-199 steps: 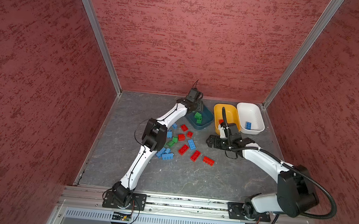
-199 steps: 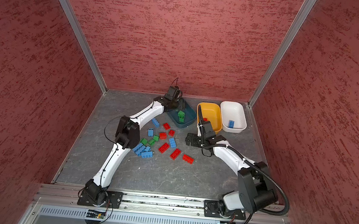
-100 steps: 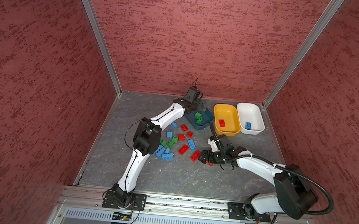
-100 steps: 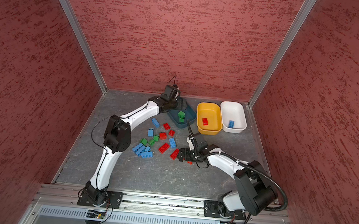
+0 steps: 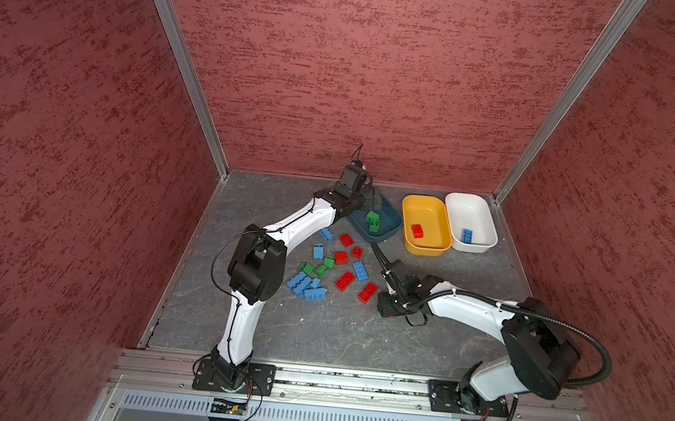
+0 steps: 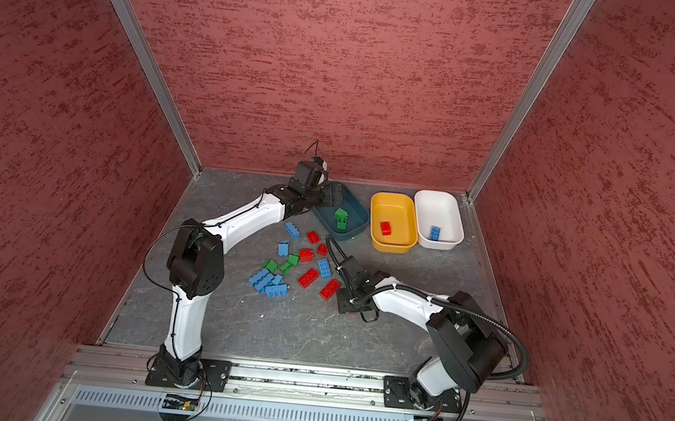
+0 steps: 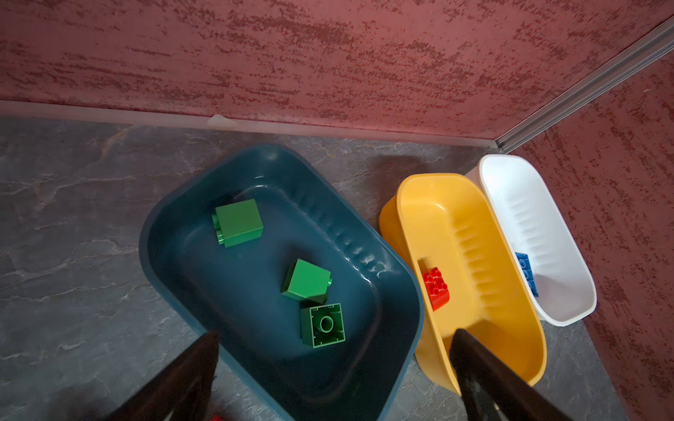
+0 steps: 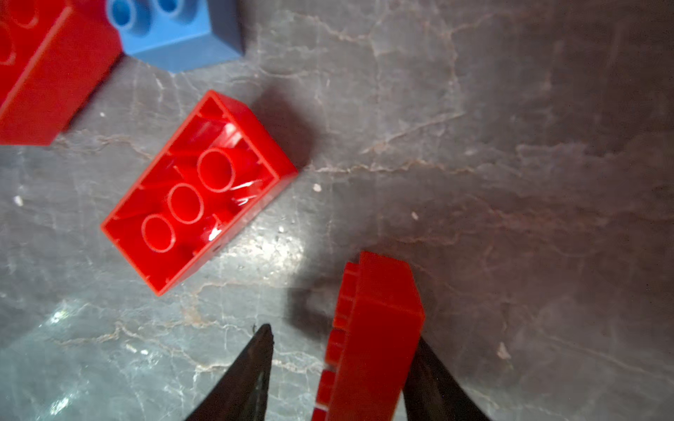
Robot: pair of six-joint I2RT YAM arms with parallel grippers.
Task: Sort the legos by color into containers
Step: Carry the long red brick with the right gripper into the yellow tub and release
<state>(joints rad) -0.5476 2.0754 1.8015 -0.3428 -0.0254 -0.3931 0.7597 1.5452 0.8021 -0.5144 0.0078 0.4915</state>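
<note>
Red brick (image 8: 375,328) on its side on the desk (image 5: 316,334), right fingers (image 8: 255,371) either side of it: one touching, the other a gap off, not gripping. Upturned brick (image 8: 197,193) just beside it, a blue brick and another red one beyond. Left fingers (image 7: 193,371) spread wide, empty, above the teal tub (image 7: 164,262) holding three green bricks (image 7: 239,222). Yellow tub (image 7: 474,226) and white tub (image 7: 529,218) touch in the desk's far right corner.

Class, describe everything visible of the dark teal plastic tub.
The dark teal plastic tub is shallow, oblong and round-cornered, with a glossy, ribbed inner wall. It sits upright on the grey stone-look floor near the back wall, beside the orange-yellow plastic tub; whether they touch is unclear. Three green bricks lie inside, one hollow side up. The open left gripper hangs above it.
</note>
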